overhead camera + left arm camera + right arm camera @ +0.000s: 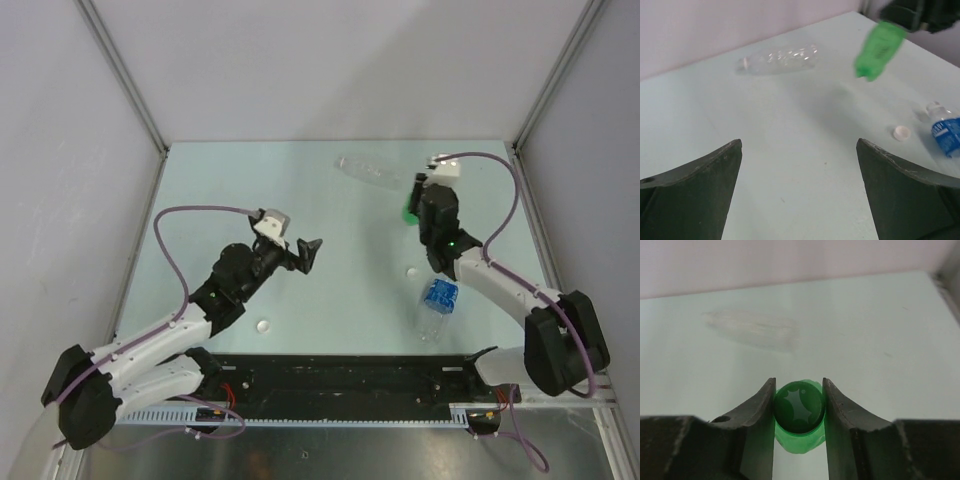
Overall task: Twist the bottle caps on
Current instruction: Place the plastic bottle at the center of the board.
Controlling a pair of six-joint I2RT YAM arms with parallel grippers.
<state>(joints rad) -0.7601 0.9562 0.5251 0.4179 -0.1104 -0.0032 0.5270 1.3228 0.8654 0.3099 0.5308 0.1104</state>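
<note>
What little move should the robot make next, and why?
Probably the left pincer should reach for the white cap near the blue-label bottle: it is open and empty, while the right pincer grips the green bottle.

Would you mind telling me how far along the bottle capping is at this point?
Possibly done: no loose green cap shows, so the green bottle may be capped. In hand: the right gripper clamps that bottle, lifted; the left gripper is open and empty. Left: one white cap beside the blue-labelled bottle and another white cap near the left arm lie loose, so that bottle and the unlabelled bottle look uncapped.
</note>
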